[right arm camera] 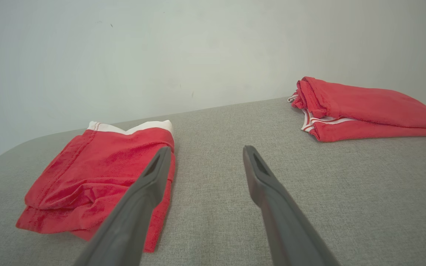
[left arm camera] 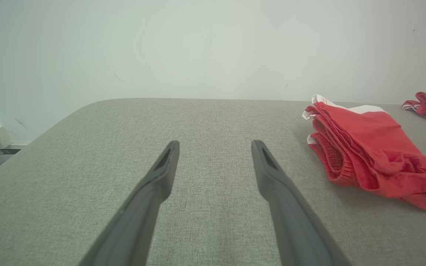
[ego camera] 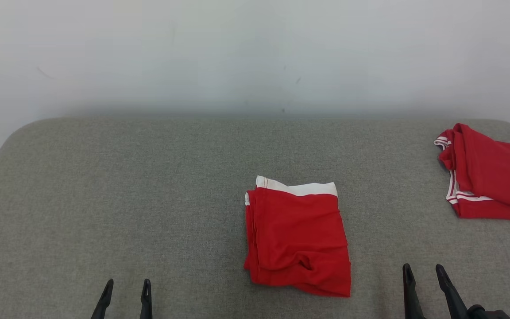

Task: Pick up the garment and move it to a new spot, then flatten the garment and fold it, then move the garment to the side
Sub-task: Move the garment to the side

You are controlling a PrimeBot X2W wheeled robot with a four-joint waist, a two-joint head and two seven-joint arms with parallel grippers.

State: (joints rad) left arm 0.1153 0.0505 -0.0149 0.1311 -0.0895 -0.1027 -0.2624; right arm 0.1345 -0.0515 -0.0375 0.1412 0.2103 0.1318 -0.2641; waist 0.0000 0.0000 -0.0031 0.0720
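Note:
A red garment (ego camera: 298,237) with a white waistband lies folded into a rough square in the middle of the grey table (ego camera: 148,199). It appears to the right in the left wrist view (left arm camera: 368,155) and to the left in the right wrist view (right arm camera: 98,181). My left gripper (ego camera: 127,286) hovers open near the table's front edge, well left of the garment, with nothing between its fingers (left arm camera: 161,173). My right gripper (ego camera: 424,272) stands open just right of the garment's front corner, empty; its left finger (right arm camera: 150,181) overlaps the garment's edge in its own view.
A second red garment (ego camera: 489,177) with white stripes lies folded at the table's far right edge, also in the right wrist view (right arm camera: 364,109). A pale wall (ego camera: 255,53) stands behind the table. Bare grey cloth stretches across the left half.

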